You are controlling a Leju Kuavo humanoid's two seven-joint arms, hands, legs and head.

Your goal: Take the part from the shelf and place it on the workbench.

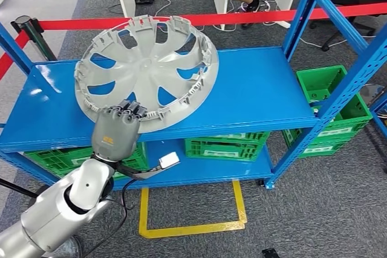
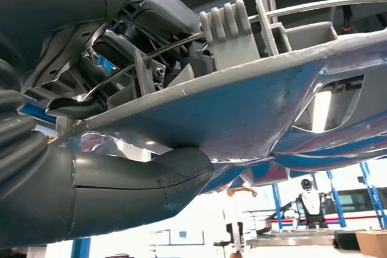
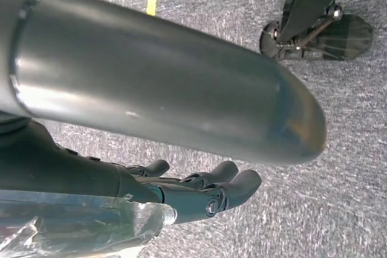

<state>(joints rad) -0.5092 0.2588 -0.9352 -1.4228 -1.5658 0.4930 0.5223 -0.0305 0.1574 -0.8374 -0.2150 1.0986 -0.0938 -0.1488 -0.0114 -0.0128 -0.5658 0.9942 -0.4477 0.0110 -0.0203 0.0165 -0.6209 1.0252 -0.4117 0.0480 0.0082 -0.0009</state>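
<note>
Already the left hand (image 1: 116, 128) clamps the near rim of the grey wheel cover (image 1: 146, 70), tilted above the blue shelf (image 1: 256, 89). Held at one edge, it may pivot or slip. The right hand (image 3: 201, 188) hangs unclenched, holding nothing.

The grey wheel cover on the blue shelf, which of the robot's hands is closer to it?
Left. The left hand grips the wheel cover's near rim. The right hand hangs over the carpet, fingers apart, holding nothing.
</note>
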